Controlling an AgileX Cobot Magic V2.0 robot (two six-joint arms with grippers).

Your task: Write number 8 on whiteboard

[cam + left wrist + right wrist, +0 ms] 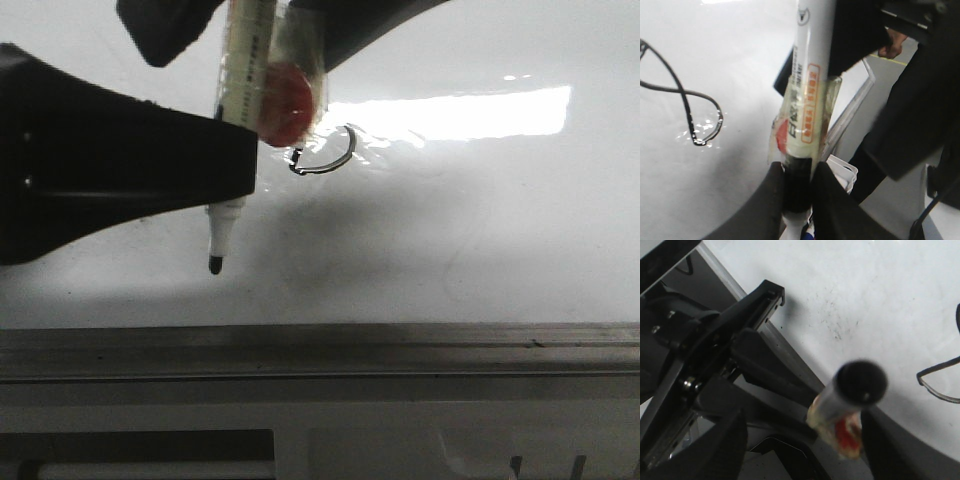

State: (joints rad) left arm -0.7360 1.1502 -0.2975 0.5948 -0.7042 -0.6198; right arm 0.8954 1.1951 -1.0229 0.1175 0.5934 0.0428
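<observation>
The whiteboard [480, 230] is glossy white with a glare patch. The number 8 [685, 100] is a thin black figure; in the front view only its rounder loop [328, 155] shows, beside the pen's tape. My left gripper [235, 165] is shut on a white marker pen [240, 70] wrapped in tape with a red patch. The black tip [215, 265] points down, left of and nearer than the figure. My right gripper [255, 35] is open, its fingers wide apart on either side of the pen's upper end [860, 382].
A grey metal edge rail [320, 350] runs along the board's near edge. In the left wrist view a person in dark clothes [910, 100] stands beyond the board's edge, next to a white object [845, 172]. The left arm [715, 350] fills much of the right wrist view.
</observation>
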